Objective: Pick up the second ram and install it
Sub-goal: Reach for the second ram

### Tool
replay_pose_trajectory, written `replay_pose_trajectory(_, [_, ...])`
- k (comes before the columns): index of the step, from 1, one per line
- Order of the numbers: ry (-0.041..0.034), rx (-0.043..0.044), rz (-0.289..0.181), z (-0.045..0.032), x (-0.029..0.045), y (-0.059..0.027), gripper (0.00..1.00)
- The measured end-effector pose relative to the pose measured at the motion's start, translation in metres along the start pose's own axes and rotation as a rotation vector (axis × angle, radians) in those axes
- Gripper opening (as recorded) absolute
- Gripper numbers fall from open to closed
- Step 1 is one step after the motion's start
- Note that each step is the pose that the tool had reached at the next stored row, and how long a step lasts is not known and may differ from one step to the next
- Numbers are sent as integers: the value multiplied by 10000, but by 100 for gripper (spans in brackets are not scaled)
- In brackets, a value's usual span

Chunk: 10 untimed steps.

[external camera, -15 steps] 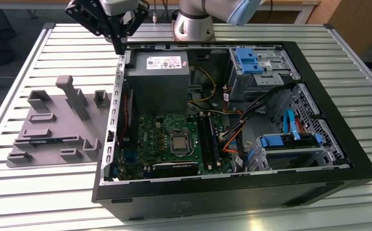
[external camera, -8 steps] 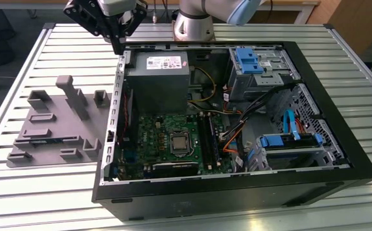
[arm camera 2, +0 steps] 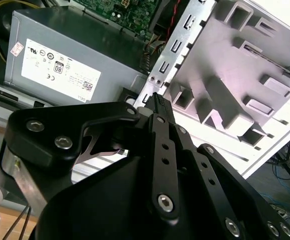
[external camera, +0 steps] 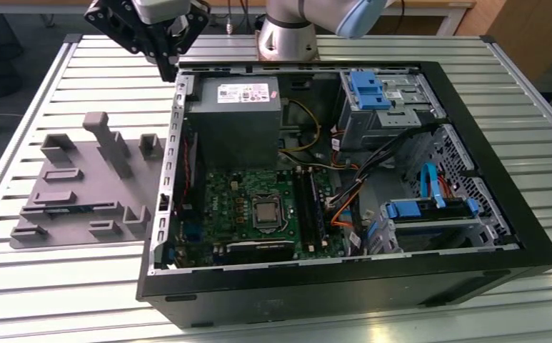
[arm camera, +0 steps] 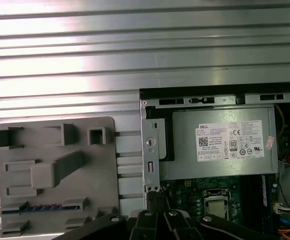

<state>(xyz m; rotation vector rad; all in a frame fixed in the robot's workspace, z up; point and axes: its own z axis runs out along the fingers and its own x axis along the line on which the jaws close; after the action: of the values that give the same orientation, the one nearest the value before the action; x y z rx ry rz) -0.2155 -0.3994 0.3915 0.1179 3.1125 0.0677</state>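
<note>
**Closed gripper above the case corner, second ram waiting in the tray**

The gripper (external camera: 168, 66) hangs with its fingertips pressed together and nothing visible between them. It is above the far edge of the worktop (external camera: 66, 286), just over the far corner of the open computer case (external camera: 352, 286) on the exterior view's left. In the second wrist view its tip (arm camera 2: 156, 100) points at the case's metal rim, beside the grey power supply (external camera: 233, 118).

The grey fixture tray (external camera: 85, 153) lies further out, on the worktop's edge at the exterior view's left, close beside the case. The second ram (arm camera: 42, 207) stands on edge in a low slot of that tray and shows as a thin blue strip. In the exterior view it (external camera: 76, 208) sits in the tray's nearer half, well apart from the gripper. The green motherboard (external camera: 228, 207) lies inside the case with its long black slots (external camera: 306, 207) along its side toward the exterior view's right.

The work looks to be at the reach stage, with the stick not yet held. Doing this step well probably calls for three things:
- The jaws need to part before the descent.
- They should line up across the stick's thin faces, not along its length.
- The approach should be straight down between the tray's raised posts, so the fingers do not catch on them.
</note>
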Motion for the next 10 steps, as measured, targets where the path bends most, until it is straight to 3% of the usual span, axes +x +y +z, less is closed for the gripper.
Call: replay_pose_trajectory(10, [1,0,0,4,105,-76,11])
